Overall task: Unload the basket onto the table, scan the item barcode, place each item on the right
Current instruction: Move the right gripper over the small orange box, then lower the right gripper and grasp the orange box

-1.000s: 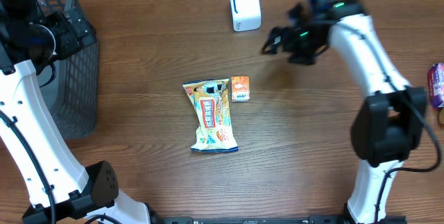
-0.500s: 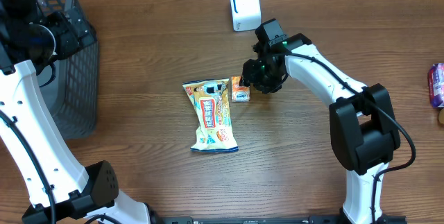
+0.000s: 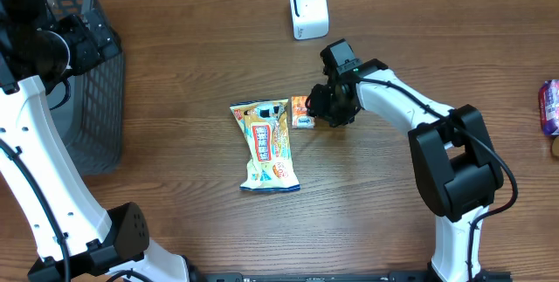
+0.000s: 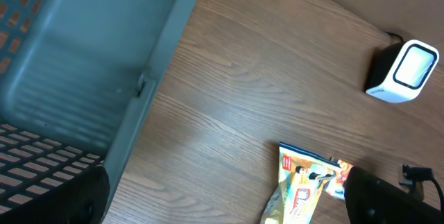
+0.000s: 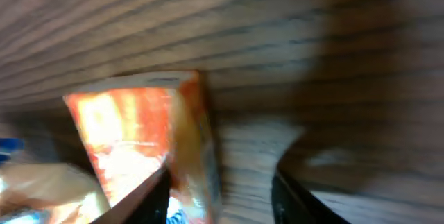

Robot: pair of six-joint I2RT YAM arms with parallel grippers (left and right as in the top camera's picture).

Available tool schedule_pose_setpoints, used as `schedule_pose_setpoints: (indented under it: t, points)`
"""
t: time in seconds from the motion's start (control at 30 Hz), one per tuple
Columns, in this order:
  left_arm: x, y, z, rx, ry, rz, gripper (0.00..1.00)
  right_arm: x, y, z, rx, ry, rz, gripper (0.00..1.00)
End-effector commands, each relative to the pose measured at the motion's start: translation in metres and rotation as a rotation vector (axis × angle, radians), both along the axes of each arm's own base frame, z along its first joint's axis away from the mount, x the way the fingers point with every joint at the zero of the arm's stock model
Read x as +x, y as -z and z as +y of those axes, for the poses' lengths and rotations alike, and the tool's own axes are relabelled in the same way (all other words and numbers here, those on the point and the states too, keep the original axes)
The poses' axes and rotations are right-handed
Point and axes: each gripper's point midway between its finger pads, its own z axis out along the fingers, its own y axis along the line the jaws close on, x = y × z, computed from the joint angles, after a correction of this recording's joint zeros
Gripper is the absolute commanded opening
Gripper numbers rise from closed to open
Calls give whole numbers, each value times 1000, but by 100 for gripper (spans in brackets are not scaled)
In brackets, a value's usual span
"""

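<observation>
Orange box (image 3: 302, 111) lies on the table (image 3: 201, 46) just beside the snack bag (image 3: 265, 145); right pincer (image 3: 314, 107) straddles its edge, spread, not pinching yet. Best to centre the jaws across it before closing; leave a printed face clear for the scanner (image 3: 308, 9).

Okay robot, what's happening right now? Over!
Left gripper open, near basket. Right gripper open at orange box, no grip yet. Snack bag close beside box.

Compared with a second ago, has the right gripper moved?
Yes. The right gripper left its spot right of the white scanner, going down-left in the overhead view, and is now at the small orange box.
</observation>
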Motion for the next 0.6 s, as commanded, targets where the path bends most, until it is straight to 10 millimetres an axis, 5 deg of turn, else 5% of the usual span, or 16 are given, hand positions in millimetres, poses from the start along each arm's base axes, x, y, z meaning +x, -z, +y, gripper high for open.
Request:
schedule_pose_setpoints:
  t: [0.0,0.27,0.57]
  points:
    - [-5,-4,3,16,0,-8,100,2,4,-43,-203,153,-14,47]
    - [-5,-4,3,16,0,-8,100,6,-28,-100,-356,205,50,56]
    - [-5,-4,3,16,0,-8,100,6,-44,-74,-207,98,79,59]
